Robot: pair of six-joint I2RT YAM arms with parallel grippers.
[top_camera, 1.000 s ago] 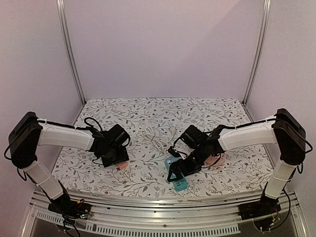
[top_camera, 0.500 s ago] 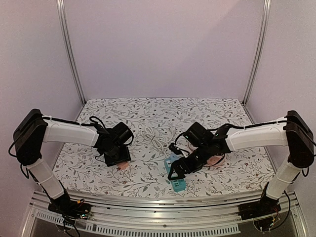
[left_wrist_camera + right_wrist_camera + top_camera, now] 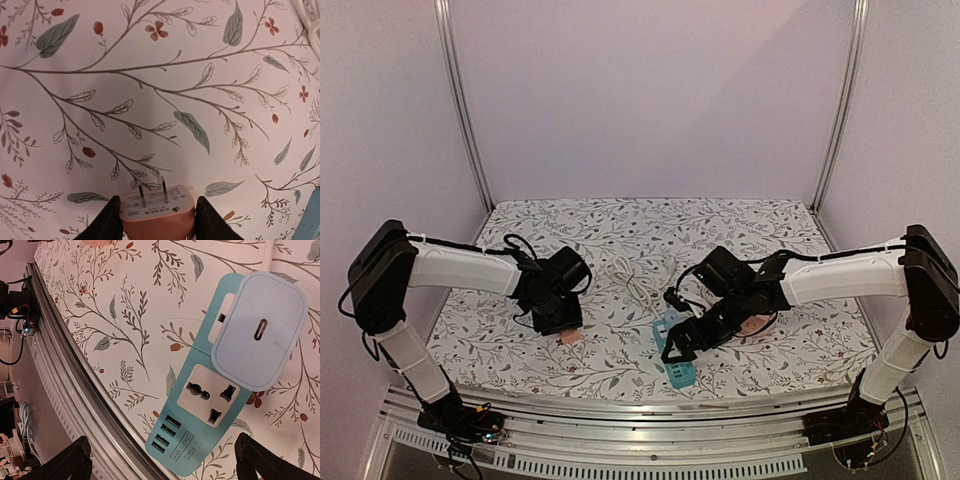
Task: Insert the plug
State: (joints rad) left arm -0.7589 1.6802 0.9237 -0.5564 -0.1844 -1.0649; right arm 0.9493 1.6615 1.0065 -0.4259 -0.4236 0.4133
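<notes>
The plug (image 3: pixel 157 216) is a salmon-pink block with two metal prongs pointing away from the camera, resting on the floral cloth. My left gripper (image 3: pixel 157 201) has both black fingers against the plug's sides, shut on it; from above, the left gripper (image 3: pixel 560 322) and the plug (image 3: pixel 570 337) sit left of centre. The teal power strip (image 3: pixel 200 435) lies near the front edge, with a free socket (image 3: pixel 209 395), USB ports and a white adapter (image 3: pixel 259 330) plugged in. My right gripper (image 3: pixel 165 452) hangs open over the strip (image 3: pixel 682 376), its fingers wide on either side.
A coiled white cable (image 3: pixel 630 280) lies mid-table behind the strip. A pink object (image 3: pixel 758 323) rests under the right arm. The metal rail (image 3: pixel 75 375) of the table's front edge runs close beside the strip. Frame posts stand at the back corners.
The left gripper's fingers have closed in onto the plug's sides. The right arm has risen slightly over the power strip, still open.
</notes>
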